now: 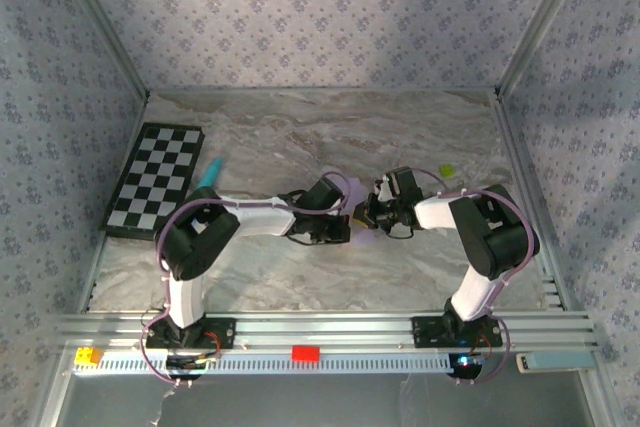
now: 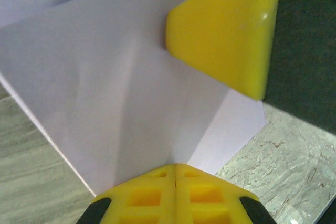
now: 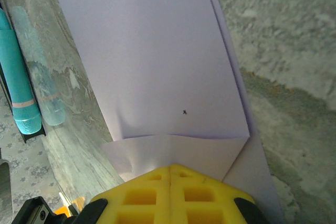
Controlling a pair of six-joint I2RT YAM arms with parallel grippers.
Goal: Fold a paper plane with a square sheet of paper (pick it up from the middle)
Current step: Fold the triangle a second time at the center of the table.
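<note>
**Left wrist camera.** The left gripper (image 2: 176, 167) has its yellow jaws pressed together. A crease of the square sheet of paper (image 2: 115, 93) runs straight into the seam between them, and I read that as a pinch on the paper. The pale lilac sheet spreads away from the tips in two folded panels, with its left edge over the marble table (image 2: 283, 156). A yellow finger (image 2: 220, 30) of the other arm rests against the sheet at upper right. The dark body behind that finger cuts off the sheet's far corner.

**Right wrist camera.** The right gripper (image 3: 170, 167) is also pressed together, with its tips at a narrow folded flap on the sheet's near edge. I cannot tell whether a layer sits between these jaws, because the fingers cover that spot. This view adds a small dark mark (image 3: 184, 112) on the paper and a teal pen (image 3: 18, 77) lying off to the left.

**Overhead camera.** Both arms meet tip to tip at the middle of the table, and their bodies cover part of the sheet. I make out lilac paper above and below the grippers. This view places the pen beside a checkerboard (image 1: 155, 179) at left, apart from the paper. A small yellow-green object (image 1: 447, 170) lies beyond the right arm, too small to identify.
</note>
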